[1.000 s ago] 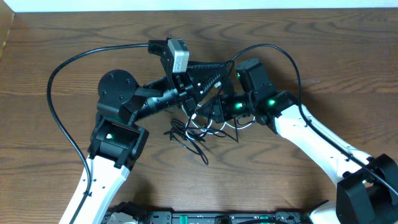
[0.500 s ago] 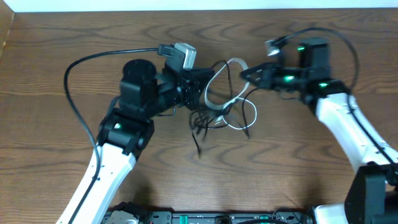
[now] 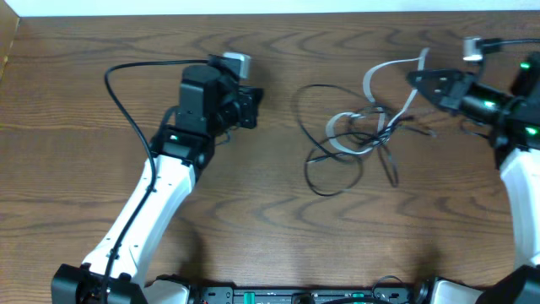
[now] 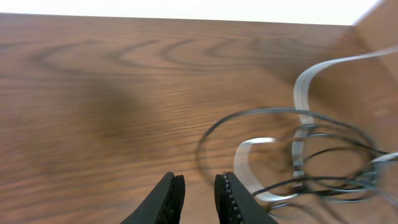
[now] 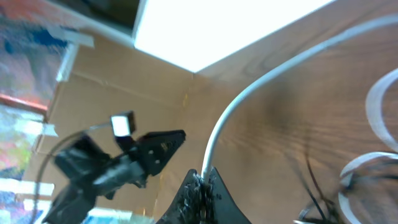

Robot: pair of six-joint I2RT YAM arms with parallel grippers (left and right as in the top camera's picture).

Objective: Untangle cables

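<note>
The right end effector [image 5: 202, 177] is pressed together on the white cable [image 5: 214, 140], one end raised; the cables [image 3: 350, 143] lie tangled on the worktop [image 3: 253, 211], centre-right. The left end effector [image 4: 198, 190] is slightly spread, empty and well apart from them. Risk: nothing anchors the bundle, so pulling drags the whole knot or tightens it.

Open table [image 3: 270, 211] separates the left pincer [image 4: 199, 180] from the cables [image 3: 369, 135], whose loose loops bar the right-centre
</note>
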